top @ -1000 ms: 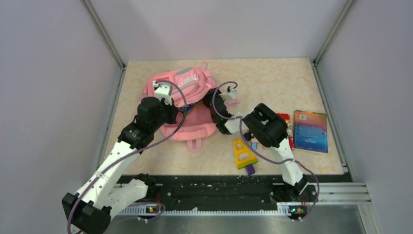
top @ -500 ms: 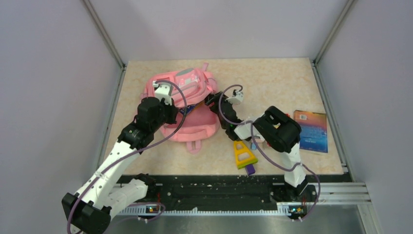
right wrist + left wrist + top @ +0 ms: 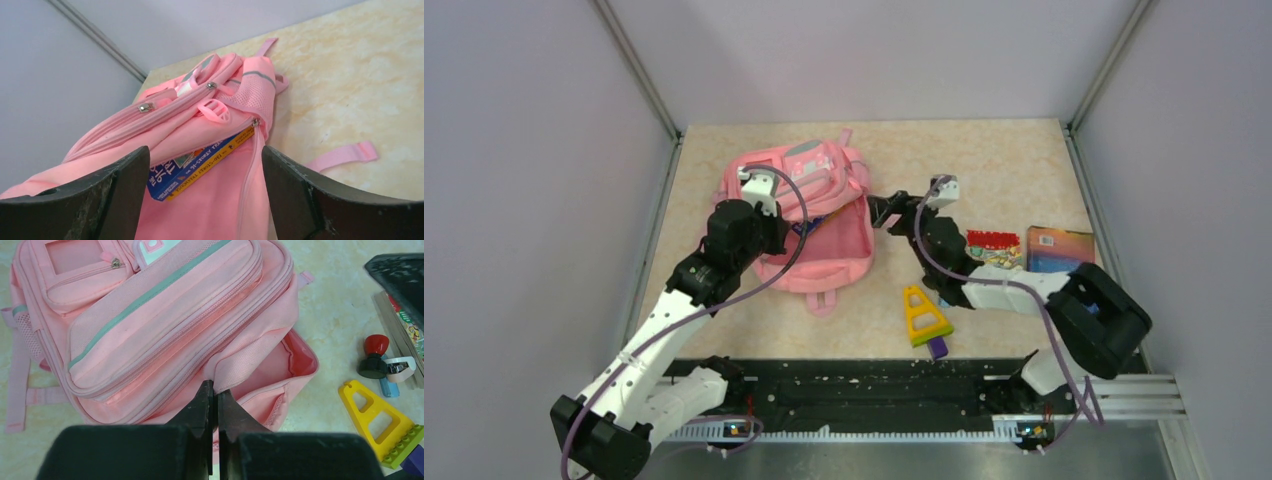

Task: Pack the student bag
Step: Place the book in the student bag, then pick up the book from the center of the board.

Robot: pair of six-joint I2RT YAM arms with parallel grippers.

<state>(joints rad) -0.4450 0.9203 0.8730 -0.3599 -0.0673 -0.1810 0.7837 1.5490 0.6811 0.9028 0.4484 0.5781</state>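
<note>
Student bag point(image 3: 844, 175), a large soft pink fabric backpack with grey zipper lines, lies on the far left-centre of the beige marbled tabletop point(image 3: 1004, 160) in my overhead view. Its front pockets face up and its main compartment gapes toward the near right. My right gripper point(image 3: 882, 212) hovers just beside that opening, on the bag's right side. Nearer the arm bases lies a yellow triangular plastic building piece point(image 3: 924, 315) with a small purple block point(image 3: 937, 347) at its near end. To the right, a flat red-covered booklet point(image 3: 992, 243) and a glossy blue book point(image 3: 1064, 250) sit side by side, both partly hidden by the right arm. From the left wrist camera I see my left gripper point(image 3: 213, 390) pinched tight on the fabric lip of the student bag's main opening, which rises to a fold at the tips. The pockets look padded, with ribbed zipper tape and a mesh side panel. On the tabletop to the right sit a red-capped black knob-shaped thing point(image 3: 374, 356) and a small white item point(image 3: 402, 367) I cannot identify. The yellow piece shows studs along one edge. From the right wrist camera, the dark, rough-textured fingers point(image 3: 100, 195) stand wide apart with nothing between them. Beyond the gap is the bag's mouth, where a blue paperback with a yellow-edged spine point(image 3: 200, 167) is tucked under the zipper edge. Small metal zipper pulls point(image 3: 146, 106) glint above it. A loose pink strap point(image 3: 345, 155) lies flat on the tabletop to the right.
</note>
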